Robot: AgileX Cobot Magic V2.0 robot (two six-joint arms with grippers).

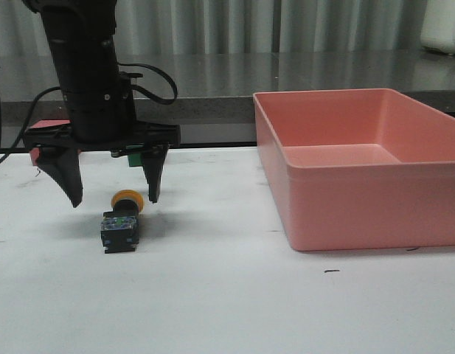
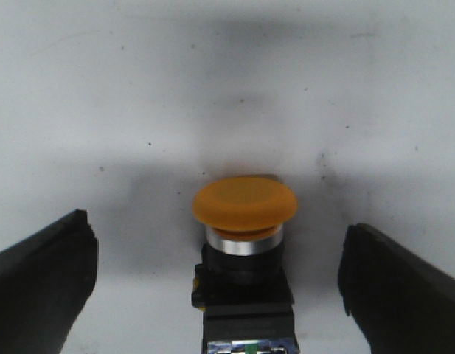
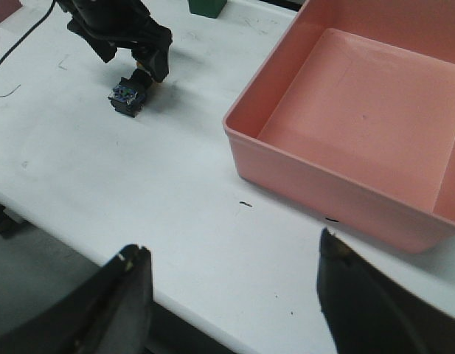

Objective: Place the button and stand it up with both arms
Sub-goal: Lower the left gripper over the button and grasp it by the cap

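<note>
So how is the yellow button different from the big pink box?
The button is small and lies on its side; the pink bin is far bigger and sits upright, open on top. The button is yellow, silver and black; the bin is one plain pink. The button lies under the open left gripper; the bin has none near. Both rest on the white table.

Wide-spread black left gripper [image 1: 113,199] straddles the yellow-capped black push-button [image 1: 121,220] lying on the white table [image 1: 212,295], with open table showing between each finger and the cap. Large pink plastic bin [image 1: 360,173] blocks 3 o'clock. Bare table from 5 to 7 o'clock. Small green cube [image 3: 207,6] sits at 12 o'clock behind the gripper.
</note>
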